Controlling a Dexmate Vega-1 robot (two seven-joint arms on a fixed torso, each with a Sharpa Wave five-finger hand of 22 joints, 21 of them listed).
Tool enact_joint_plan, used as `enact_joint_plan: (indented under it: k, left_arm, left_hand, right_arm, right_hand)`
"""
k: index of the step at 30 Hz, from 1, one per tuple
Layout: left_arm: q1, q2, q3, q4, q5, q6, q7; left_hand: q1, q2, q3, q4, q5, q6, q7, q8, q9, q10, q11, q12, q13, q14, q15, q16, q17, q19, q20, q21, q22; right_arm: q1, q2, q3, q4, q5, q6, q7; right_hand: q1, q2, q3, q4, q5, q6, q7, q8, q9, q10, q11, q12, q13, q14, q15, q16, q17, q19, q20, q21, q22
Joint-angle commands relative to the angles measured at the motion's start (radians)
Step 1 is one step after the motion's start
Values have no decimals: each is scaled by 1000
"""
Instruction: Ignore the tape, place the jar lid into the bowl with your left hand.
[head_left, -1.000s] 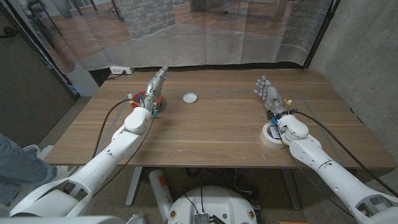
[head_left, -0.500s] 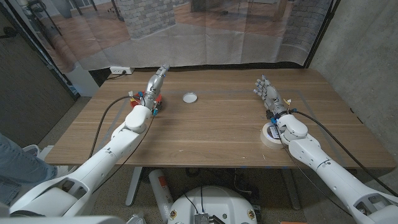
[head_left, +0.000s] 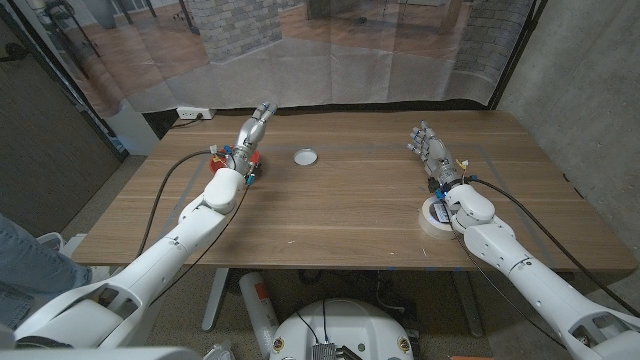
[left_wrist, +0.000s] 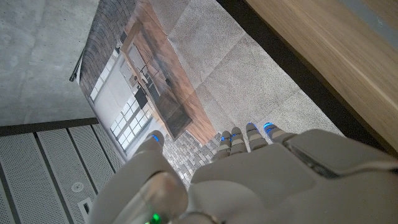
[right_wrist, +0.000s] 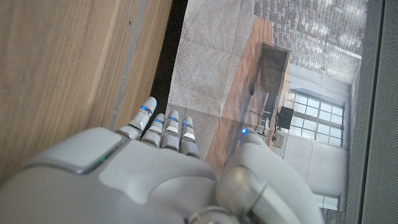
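Observation:
In the head view the white jar lid (head_left: 305, 156) lies on the wooden table (head_left: 340, 205) toward its far edge, near the middle. My left hand (head_left: 253, 133) is to the left of the lid and apart from it, fingers stretched toward the far edge, holding nothing. Under its wrist a red bowl (head_left: 214, 157) shows in part; the rest is hidden by the arm. My right hand (head_left: 428, 148) stands with its fingers apart at the right, empty. The wrist views show my left hand (left_wrist: 249, 180) and my right hand (right_wrist: 155, 174) with straight fingers past the table's edge.
A white roll of tape (head_left: 434, 216) lies on the table beside my right forearm. Cables run along both arms. A sheet printed with a room scene hangs behind the table's far edge, and a concrete wall stands to the right.
My left hand has shifted slightly toward the far edge, so a little more of the red bowl shows by its wrist. The lid, tape and right hand have not moved.

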Motion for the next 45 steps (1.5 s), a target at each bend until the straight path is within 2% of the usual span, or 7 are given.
enact_joint_plan:
  k: [1, 5, 23, 35, 45]
  left_arm:
    - [-1, 11, 12, -12, 113, -14, 80]
    - [-5, 7, 16, -8, 146, -22, 107]
    - [-21, 12, 42, -30, 251, 45, 172]
    - [-15, 30, 54, -61, 325, 86, 227]
    - [-24, 38, 66, -67, 371, 109, 255]
  left_hand:
    - [15, 2, 3, -9, 4, 13, 3, 6, 3, 7, -3, 4, 3, 7, -4, 5, 2, -10, 1, 9, 1]
    - [18, 3, 3, -10, 4, 17, 2, 6, 3, 10, -4, 4, 3, 10, -8, 5, 2, -9, 2, 9, 1]
    - [41, 22, 13, -19, 6, 42, -3, 8, 4, 30, -10, 5, 4, 25, -9, 4, 2, -13, 5, 4, 2]
    - [77, 34, 25, -39, 6, 54, -6, 8, 4, 50, -20, 7, 5, 36, -9, 3, 2, -13, 6, 2, 1]
    - [97, 38, 30, -51, 4, 59, -9, 7, 4, 56, -18, 6, 5, 38, -6, 1, 3, -10, 8, 2, 1]
  right_arm:
    - [-8, 0, 1, -14, -1, 4, -5]
    - [-10, 0, 0, -13, -1, 4, -2]
    - [-20, 7, 5, -8, 2, 21, -6]
    - [-21, 10, 3, -5, 3, 26, -1]
    - [-23, 11, 3, -6, -3, 38, -3]
  right_hand:
    - [4, 7, 4, -7, -1, 10, -3, 9, 3, 8, 3, 2, 4, 8, 0, 8, 0, 7, -33, -4, 3]
    - [4, 7, 4, -7, -2, 10, -4, 8, 3, 9, 5, 2, 4, 9, 0, 8, 0, 8, -32, -6, 3]
    - [5, 10, 3, -11, -3, 13, -6, 8, 3, 11, 3, 1, 4, 11, -1, 7, 0, 14, -32, -16, 3]
    - [4, 11, 2, -13, -4, 14, -8, 7, 4, 10, 6, 0, 4, 13, -1, 7, 0, 20, -32, -24, 3]
    - [6, 12, 2, -16, -5, 15, -6, 7, 4, 6, 3, -2, 4, 18, -3, 8, 0, 30, -34, -28, 4]
